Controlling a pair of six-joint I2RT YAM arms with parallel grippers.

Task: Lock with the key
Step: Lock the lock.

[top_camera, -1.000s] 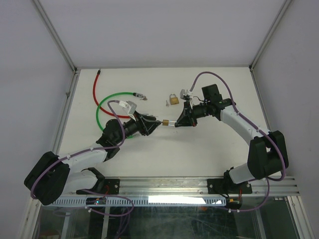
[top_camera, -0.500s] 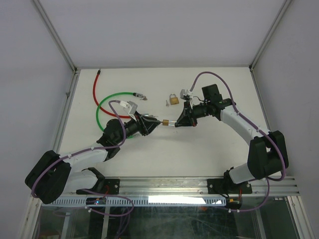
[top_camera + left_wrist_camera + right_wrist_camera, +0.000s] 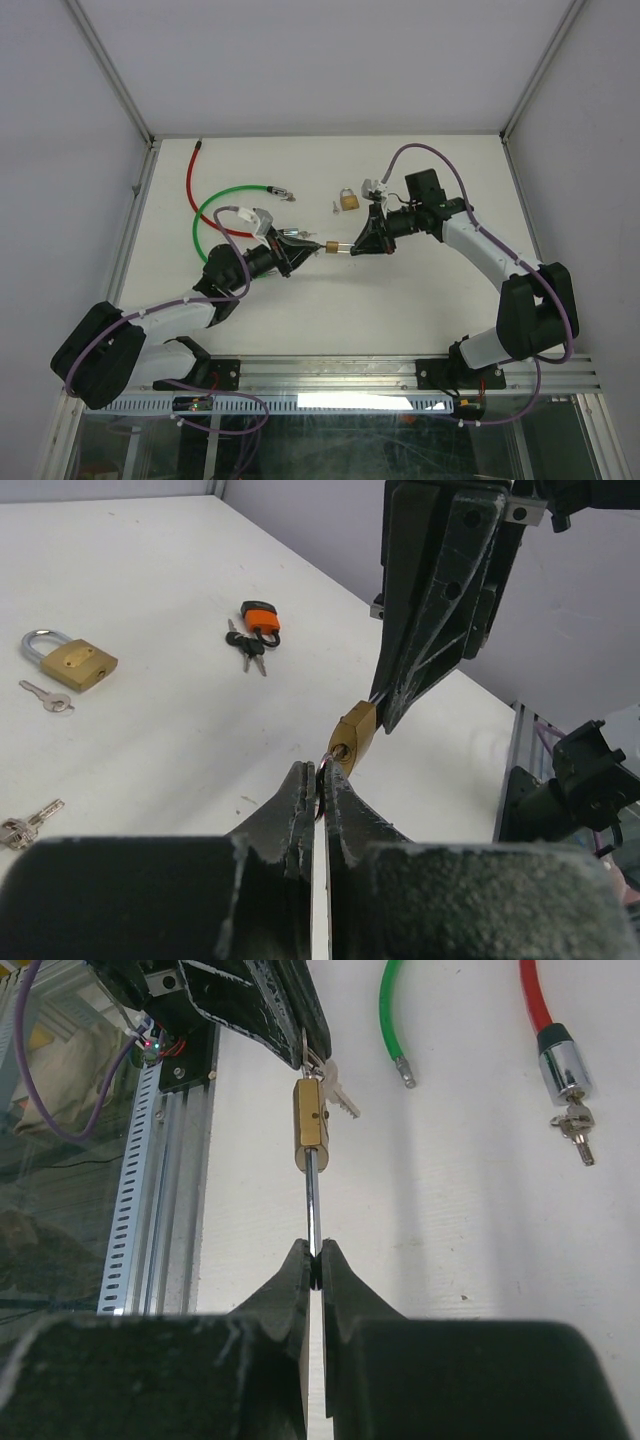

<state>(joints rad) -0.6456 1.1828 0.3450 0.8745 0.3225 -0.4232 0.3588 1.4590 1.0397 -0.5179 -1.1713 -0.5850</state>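
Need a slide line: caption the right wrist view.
Right pincer clamps the shackle of a brass padlock while the left pincer pinches the keys at its base.

The key (image 3: 329, 761) is almost fully hidden between the closed fingers of the left gripper (image 3: 318, 776); only a small tip shows at the small padlock (image 3: 355, 736). The near end of the shackle (image 3: 313, 1195) disappears inside the pinched right gripper (image 3: 314, 1252). In the right wrist view the top edge cuts off the green cable (image 3: 388, 1010) and the red cable (image 3: 534, 995). From above, the keyhole is too small to tell.
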